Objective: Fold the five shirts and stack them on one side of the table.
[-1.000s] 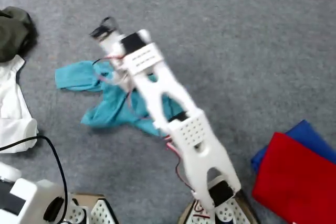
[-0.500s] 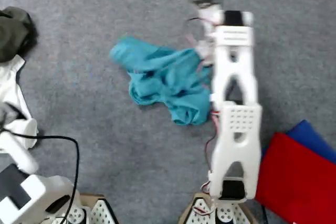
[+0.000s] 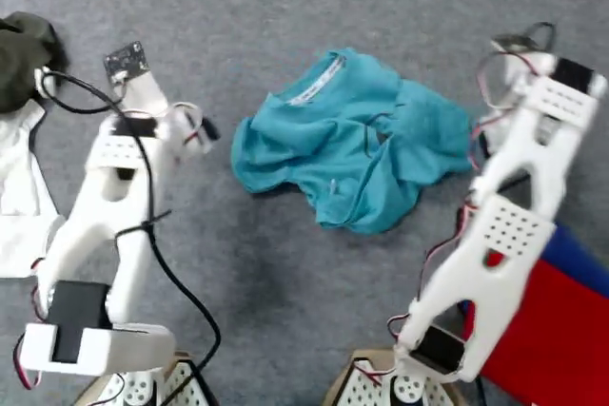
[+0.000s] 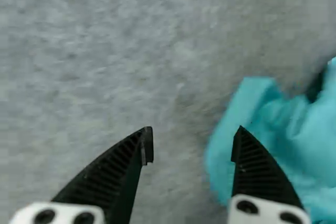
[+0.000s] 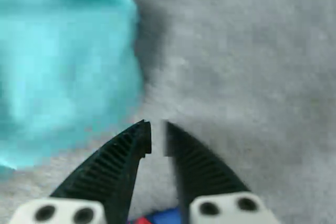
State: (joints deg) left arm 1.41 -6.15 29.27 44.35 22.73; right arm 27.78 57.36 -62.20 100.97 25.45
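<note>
A crumpled teal shirt (image 3: 352, 154) lies in the middle of the grey table, collar facing up. My left gripper (image 3: 204, 130) hovers just left of the shirt's left edge. In the left wrist view it (image 4: 193, 142) is open over bare table, with the teal shirt (image 4: 286, 145) beside one fingertip. My right gripper (image 3: 479, 143) is at the shirt's right edge. In the right wrist view it (image 5: 156, 132) is slightly open and empty, with the teal cloth (image 5: 63, 61) beside it. A folded red shirt (image 3: 542, 330) lies on a blue one (image 3: 582, 261) at the front right.
A white shirt (image 3: 19, 197) and a dark green shirt (image 3: 24, 56) lie heaped at the left edge. Bare grey table (image 3: 285, 26) stretches behind the teal shirt and in front of it. A black cable (image 3: 157, 263) trails along the left arm.
The right arm swung from left to right, dragging the teal shirt to the table's middle, and now stands off its right edge. The left arm reached from the front left toward the shirt.
</note>
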